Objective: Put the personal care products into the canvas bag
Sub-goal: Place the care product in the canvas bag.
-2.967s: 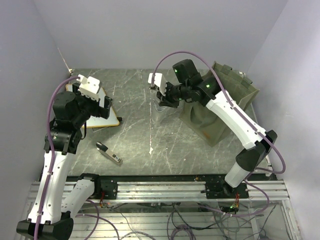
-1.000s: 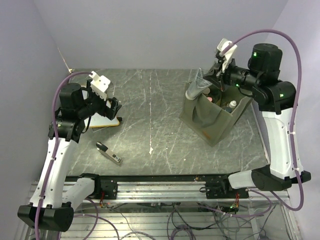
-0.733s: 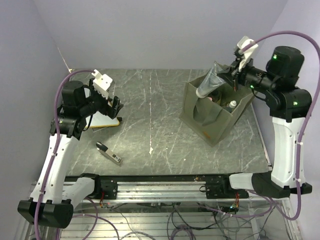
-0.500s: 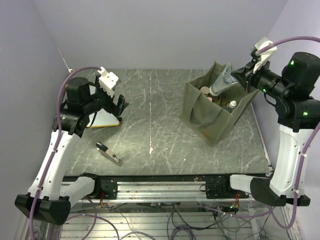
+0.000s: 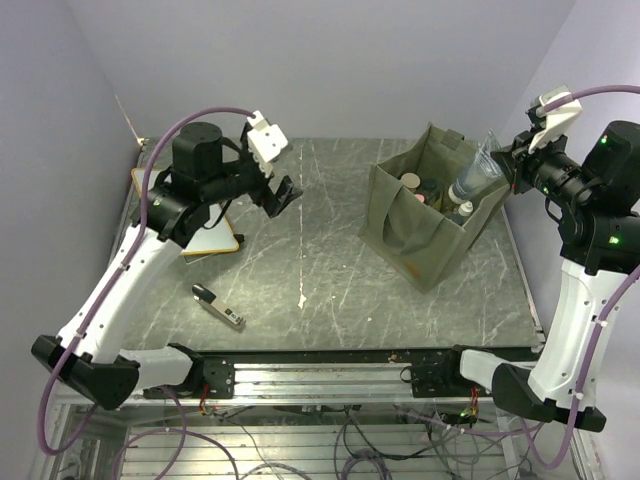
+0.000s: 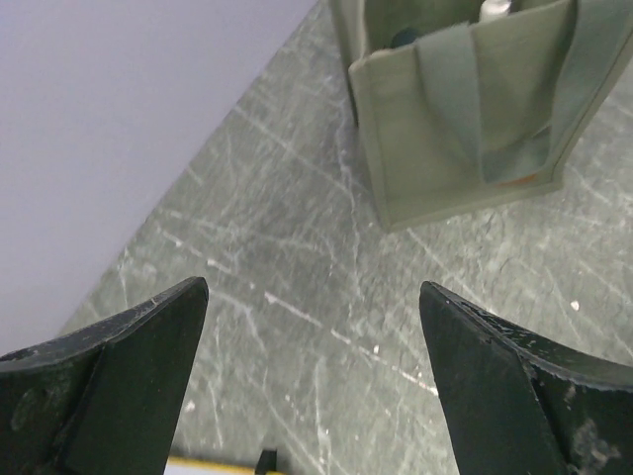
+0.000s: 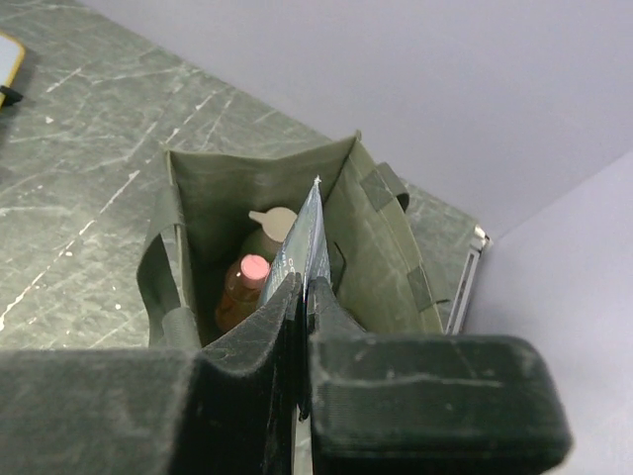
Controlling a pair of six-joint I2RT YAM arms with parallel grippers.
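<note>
The olive-green canvas bag (image 5: 425, 235) stands open at the right of the table. My right gripper (image 5: 508, 163) is shut on the flat end of a translucent grey tube (image 5: 474, 176) and holds it tilted over the bag's right rim. In the right wrist view the tube (image 7: 308, 240) hangs over the open bag (image 7: 213, 193). An orange bottle with a pink cap (image 7: 243, 282) and a pale bottle with a cream cap (image 7: 269, 227) stand inside. My left gripper (image 5: 284, 196) is open and empty above the table's back middle. In its view the gripper (image 6: 313, 289) faces the bag (image 6: 435, 148).
A slim black-and-silver gadget (image 5: 219, 307) lies at the front left. A flat white board with a yellow edge (image 5: 208, 240) lies at the left under my left arm. The back wall stands close behind the bag.
My right gripper has carried the grey tube from the table's middle up and right, over the bag. My left gripper has swung right towards the table's middle, still open.
</note>
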